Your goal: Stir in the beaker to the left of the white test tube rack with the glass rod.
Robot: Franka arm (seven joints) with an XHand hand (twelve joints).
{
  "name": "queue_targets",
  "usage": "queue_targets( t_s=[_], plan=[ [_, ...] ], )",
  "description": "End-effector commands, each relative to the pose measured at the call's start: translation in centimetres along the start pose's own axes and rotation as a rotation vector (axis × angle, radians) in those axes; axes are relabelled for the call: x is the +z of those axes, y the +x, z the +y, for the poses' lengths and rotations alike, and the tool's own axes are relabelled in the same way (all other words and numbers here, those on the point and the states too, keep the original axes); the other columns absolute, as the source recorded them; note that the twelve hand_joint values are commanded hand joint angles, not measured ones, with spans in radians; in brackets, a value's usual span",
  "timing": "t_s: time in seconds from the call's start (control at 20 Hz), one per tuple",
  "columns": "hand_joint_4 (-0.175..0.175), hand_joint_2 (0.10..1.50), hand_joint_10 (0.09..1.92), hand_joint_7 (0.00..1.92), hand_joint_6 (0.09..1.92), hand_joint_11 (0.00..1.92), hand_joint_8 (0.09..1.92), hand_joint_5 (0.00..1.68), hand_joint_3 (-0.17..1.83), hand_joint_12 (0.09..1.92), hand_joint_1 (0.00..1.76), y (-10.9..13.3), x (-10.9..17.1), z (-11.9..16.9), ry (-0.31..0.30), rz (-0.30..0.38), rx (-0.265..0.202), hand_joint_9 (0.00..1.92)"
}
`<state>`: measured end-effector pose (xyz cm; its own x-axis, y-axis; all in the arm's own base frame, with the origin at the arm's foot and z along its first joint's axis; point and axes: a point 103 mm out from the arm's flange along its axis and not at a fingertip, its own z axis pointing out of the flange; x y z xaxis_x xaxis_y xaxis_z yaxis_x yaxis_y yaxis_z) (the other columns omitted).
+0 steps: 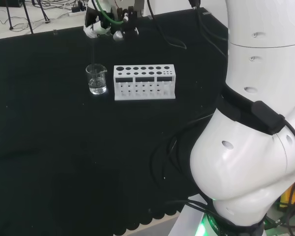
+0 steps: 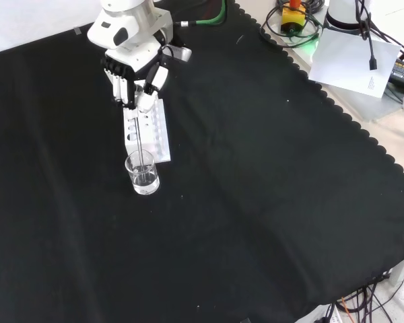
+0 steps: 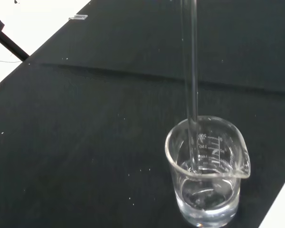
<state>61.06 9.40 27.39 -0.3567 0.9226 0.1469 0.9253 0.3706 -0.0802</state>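
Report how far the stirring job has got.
Done: the robot hand has its fingers curled round the glass rod, and the rod's lower end is already inside the beaker beside the white test tube rack. In hand: the rod's tip reaches the clear liquid, so the stirring step is on. Left: finish stirring; whether the liquid is swirling cannot be told.

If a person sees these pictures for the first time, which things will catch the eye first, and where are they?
In the front view, the black and white hand stands out at the upper left against the black cloth, holding a thin glass rod that runs down into a small clear beaker. The white test tube rack is bright too; in the head view it stands just right of the beaker. In the wrist view the rod dips into clear liquid in the beaker.
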Motion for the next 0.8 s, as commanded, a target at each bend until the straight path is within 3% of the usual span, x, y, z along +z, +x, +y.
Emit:
queue_targets(
  t_s=[0.05, 0.4, 0.8],
  plan=[
    [-0.175, 1.11, 0.82, 1.13, 0.09, 1.65, 1.10, 1.36, -0.17, 0.68, 1.31, -0.6, -0.4, 0.9, 0.003, -0.004, 0.009, 1.63],
    [-0.175, 1.11, 0.82, 1.13, 0.09, 1.65, 1.10, 1.36, -0.17, 0.68, 1.31, -2.3, -0.9, -0.2, 0.004, -0.015, 0.058, 1.63],
    [-0.175, 1.11, 0.82, 1.12, 0.09, 1.65, 1.11, 1.36, -0.17, 0.68, 1.31, -2.2, -0.9, -1.8, 0.004, -0.040, 0.064, 1.63]
  ],
)
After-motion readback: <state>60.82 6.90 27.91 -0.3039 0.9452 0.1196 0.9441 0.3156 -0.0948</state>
